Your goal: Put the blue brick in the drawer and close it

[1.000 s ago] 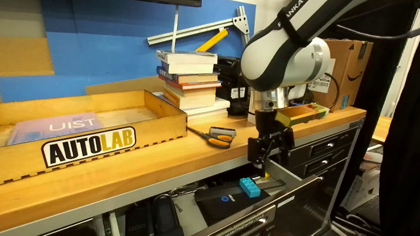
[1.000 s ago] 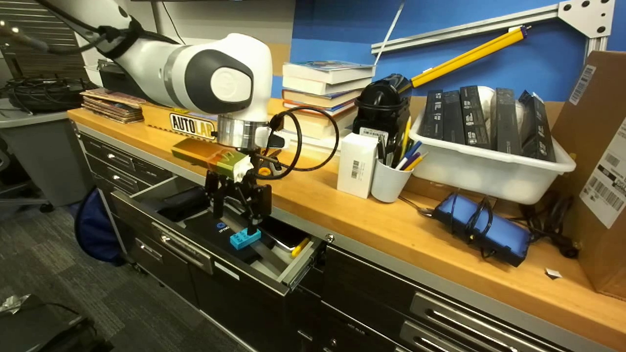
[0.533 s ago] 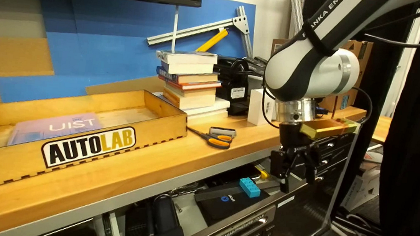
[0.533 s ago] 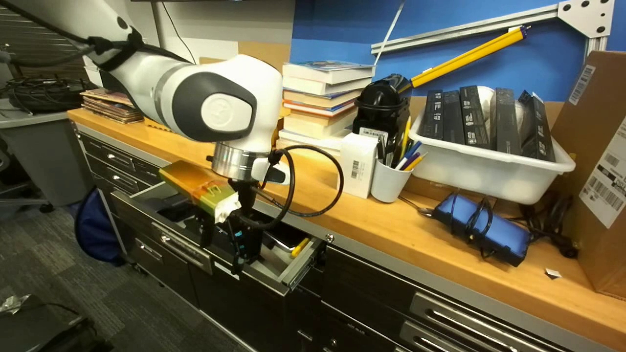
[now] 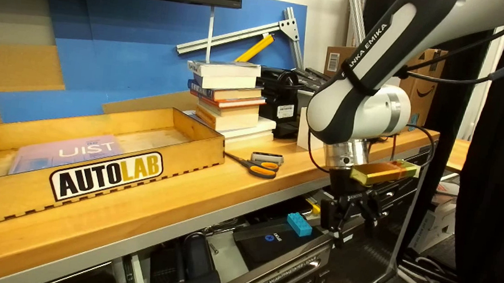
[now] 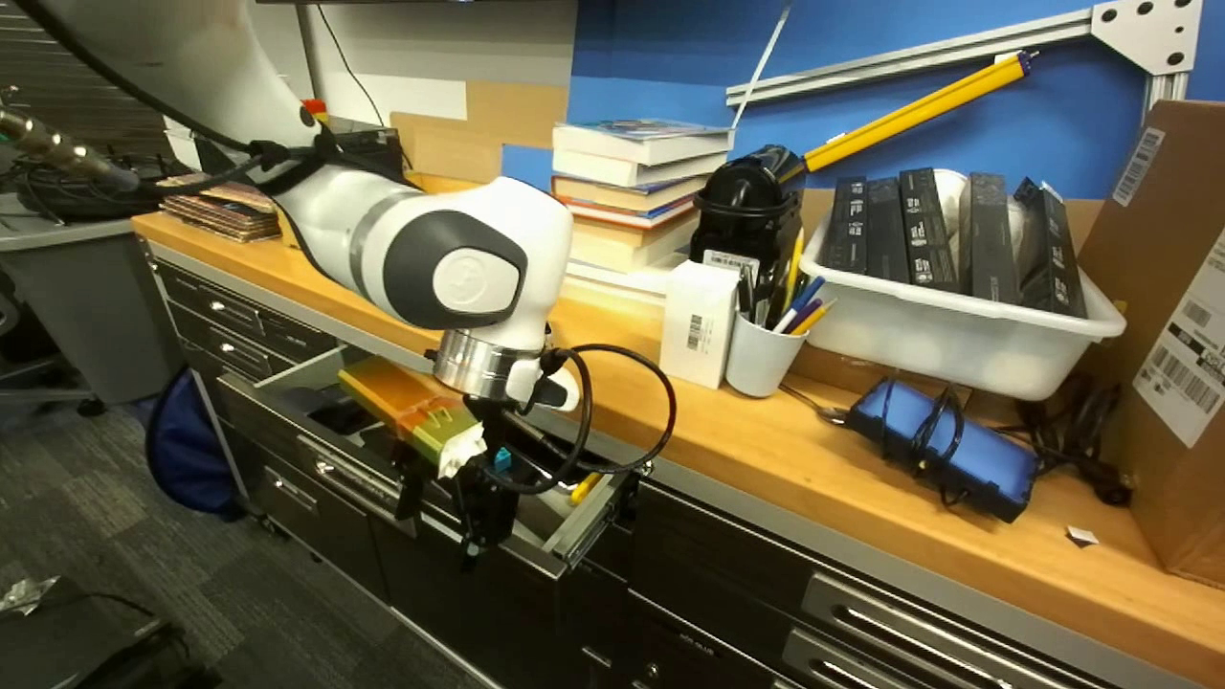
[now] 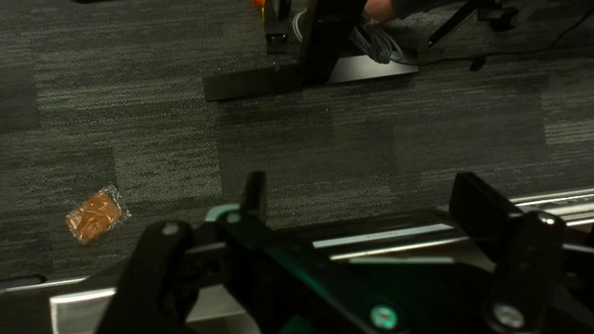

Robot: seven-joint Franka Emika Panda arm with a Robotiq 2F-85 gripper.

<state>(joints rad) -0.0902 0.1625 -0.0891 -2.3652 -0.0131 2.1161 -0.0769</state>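
The blue brick (image 5: 299, 224) in the pulled-out drawer (image 6: 268, 421), gripper (image 7: 362, 185) spread wide at the front edge

Your gripper points downward, its fingers (image 7: 482, 211) far apart; in the wrist view, carpet (image 7: 301, 134) and the drawer's front show through the space between them. In both exterior views it hangs by the drawer's front edge; you cannot tell whether either finger touches that edge. The blue brick lies inside the drawer, near your gripper and apart from it, over a flat black item (image 5: 264, 250) with a round blue logo. A small yellow object (image 6: 586, 487) lies close to the drawer's side wall.

The drawer extends from beneath a wooden worktop (image 5: 173, 195). On that worktop you have a shallow wooden tray (image 5: 194, 160) lettered AUTOLAB, scissors (image 5: 252, 164) just beside it, a stack of books (image 5: 228, 95) and, in an exterior view, a white bin (image 6: 957, 340) of upright dark boxes (image 6: 991, 239). On the carpet, the wrist view shows an orange packet (image 7: 95, 215) in clear, crinkled wrapping.
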